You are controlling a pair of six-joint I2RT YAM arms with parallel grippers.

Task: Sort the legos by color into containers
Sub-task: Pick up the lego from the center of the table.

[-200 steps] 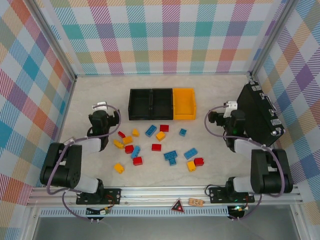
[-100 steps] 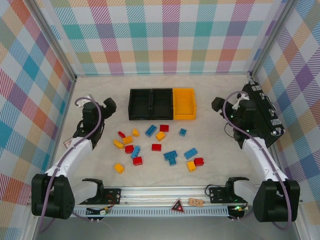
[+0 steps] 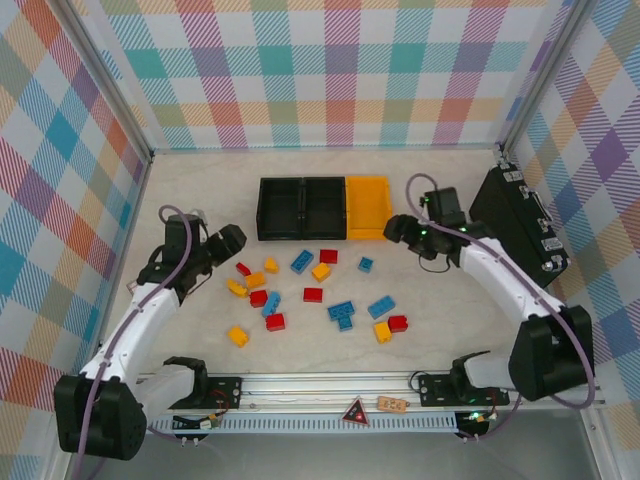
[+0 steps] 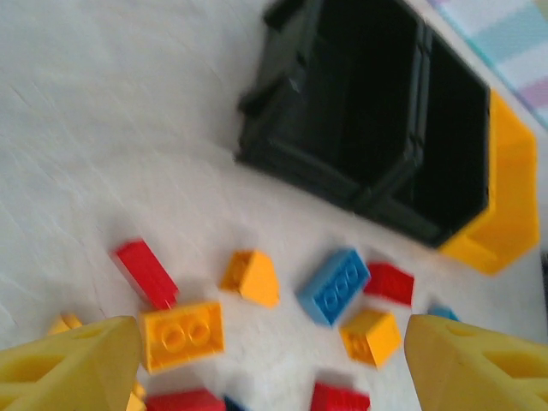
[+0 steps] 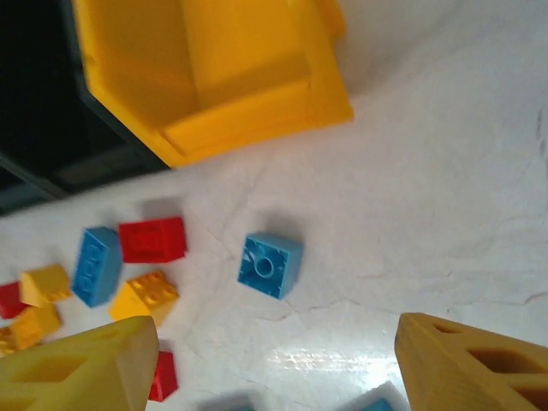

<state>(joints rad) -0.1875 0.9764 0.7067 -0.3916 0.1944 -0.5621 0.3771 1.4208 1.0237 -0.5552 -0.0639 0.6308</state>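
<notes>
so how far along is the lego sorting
Nothing looks sorted yet: the yellow bin is empty and the black bins show no bricks. Nothing is in hand; the left pincer and right pincer hover open near the pile. All the legos, yellow, red and blue, lie loose in front of the bins.

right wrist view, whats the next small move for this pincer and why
Probably ease the right pincer forward and down over the small blue brick: it lies alone just ahead of the open, empty jaws, clear of the other bricks and the yellow bin.
</notes>
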